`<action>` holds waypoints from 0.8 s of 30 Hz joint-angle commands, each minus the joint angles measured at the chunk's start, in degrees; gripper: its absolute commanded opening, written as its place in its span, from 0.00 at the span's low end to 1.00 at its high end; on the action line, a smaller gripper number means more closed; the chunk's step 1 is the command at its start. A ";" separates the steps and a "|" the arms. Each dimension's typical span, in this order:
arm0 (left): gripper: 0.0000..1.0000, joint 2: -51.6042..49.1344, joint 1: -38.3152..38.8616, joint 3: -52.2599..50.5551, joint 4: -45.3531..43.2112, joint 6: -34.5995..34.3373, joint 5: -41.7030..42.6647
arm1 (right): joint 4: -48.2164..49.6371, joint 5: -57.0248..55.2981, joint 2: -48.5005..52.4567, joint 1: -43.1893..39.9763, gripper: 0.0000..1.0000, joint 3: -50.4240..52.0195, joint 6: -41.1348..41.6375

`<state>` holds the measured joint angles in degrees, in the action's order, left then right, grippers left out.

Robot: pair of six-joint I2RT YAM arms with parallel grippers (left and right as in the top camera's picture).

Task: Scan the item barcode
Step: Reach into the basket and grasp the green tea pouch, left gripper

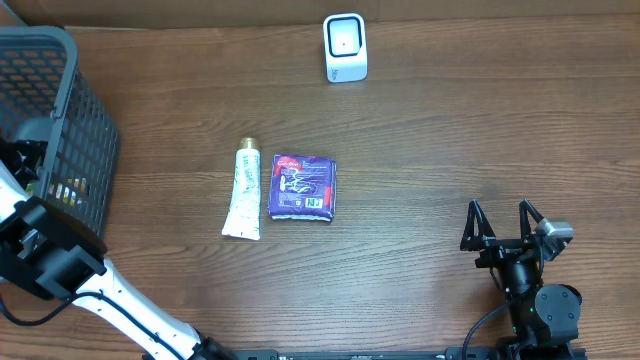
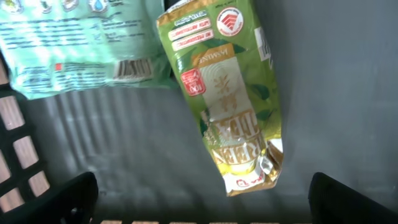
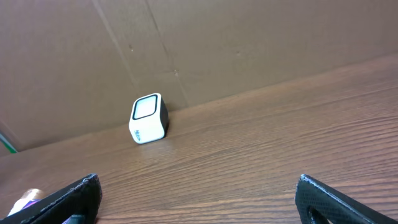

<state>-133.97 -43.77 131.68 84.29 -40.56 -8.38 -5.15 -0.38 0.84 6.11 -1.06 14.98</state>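
My left gripper (image 2: 199,202) hangs open inside the dark basket (image 1: 75,120), holding nothing. Just above and between its fingertips lies a green tea packet (image 2: 227,93), its gold end nearest the jaws. A mint-green packet (image 2: 68,50) with a barcode (image 2: 134,68) showing lies at the upper left, partly under the tea packet. The white barcode scanner (image 1: 345,47) stands at the table's far edge, also visible as the scanner (image 3: 148,118) ahead of my right gripper (image 3: 199,199). That right gripper (image 1: 498,212) rests open and empty at the near right.
A white tube (image 1: 243,190) and a purple packet (image 1: 303,187) lie side by side mid-table. The basket's mesh walls (image 2: 22,155) close in on the left gripper. A brown cardboard wall (image 3: 217,43) backs the table behind the scanner.
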 commanded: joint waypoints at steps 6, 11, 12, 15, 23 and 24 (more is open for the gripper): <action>1.00 -0.17 -0.24 -10.78 -6.51 0.24 1.01 | 0.35 0.04 -0.68 0.37 1.00 0.61 -0.22; 1.00 -0.17 -0.02 -14.27 -11.78 3.06 2.34 | 0.35 0.07 -0.68 0.37 1.00 0.61 -0.24; 0.99 -0.17 -0.02 -14.32 -12.20 3.41 2.36 | 0.35 0.07 -0.68 0.37 1.00 0.61 -0.24; 0.95 -0.17 -0.04 -14.29 -12.79 5.18 2.45 | 0.35 0.04 -0.68 0.37 1.00 0.61 -0.22; 0.41 -0.17 -0.31 -14.01 -12.90 15.34 12.17 | 0.35 0.07 -0.68 0.37 1.00 0.61 -0.24; 0.30 -0.17 -0.31 -13.94 -12.72 17.11 13.18 | 0.35 0.07 -0.68 0.37 1.00 0.61 -0.24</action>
<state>-134.06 -43.77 117.71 71.20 -30.89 -0.82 -5.15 -0.36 0.84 6.09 -1.06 14.94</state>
